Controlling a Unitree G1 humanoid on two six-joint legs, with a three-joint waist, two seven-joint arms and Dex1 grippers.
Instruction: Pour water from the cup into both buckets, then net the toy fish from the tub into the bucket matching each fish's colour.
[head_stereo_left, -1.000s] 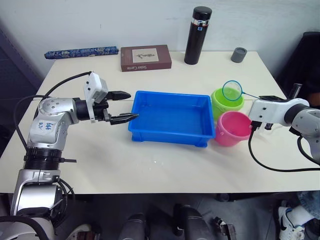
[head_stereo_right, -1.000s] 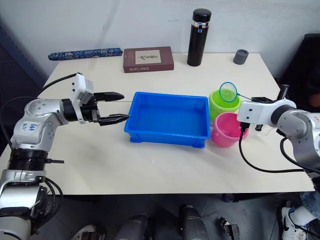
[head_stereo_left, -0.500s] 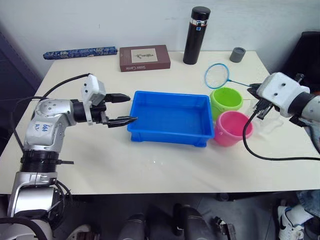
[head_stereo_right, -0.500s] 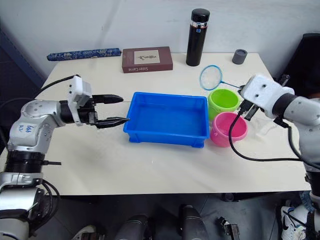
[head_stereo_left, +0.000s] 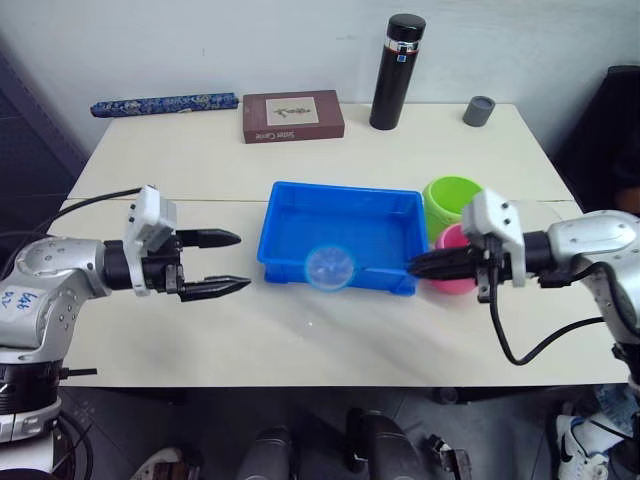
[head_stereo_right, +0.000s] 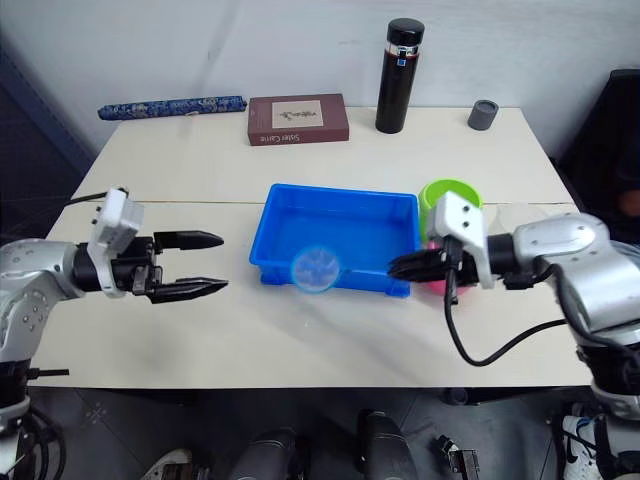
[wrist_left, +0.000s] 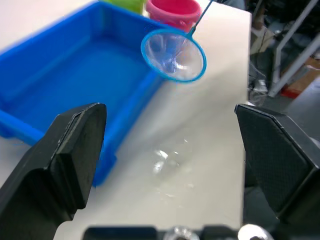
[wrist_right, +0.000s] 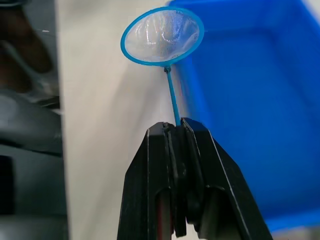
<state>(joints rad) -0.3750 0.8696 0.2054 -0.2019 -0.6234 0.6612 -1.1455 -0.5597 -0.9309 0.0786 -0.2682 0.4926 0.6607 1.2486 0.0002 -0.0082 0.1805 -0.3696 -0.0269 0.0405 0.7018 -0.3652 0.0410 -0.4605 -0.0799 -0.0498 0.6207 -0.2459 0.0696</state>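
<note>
1. Right gripper (wrist_right: 175, 131) is clamped on the net's (head_stereo_left: 329, 267) thin handle; the light-blue hoop extends ahead of it, over the near rim of the blue tub (head_stereo_left: 345, 236)
2. Left gripper (head_stereo_left: 225, 262) is spread wide, well apart from the net

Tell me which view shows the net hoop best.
Right wrist view: the net hoop and mesh face the camera, handle running to the right gripper. Left wrist view shows it tilted above the tub rim; eye views blur it.

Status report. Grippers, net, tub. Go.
Right gripper shut on the net, hoop over the tub's near wall. Left gripper open, empty, apart from the tub. Nothing in the way.
</note>
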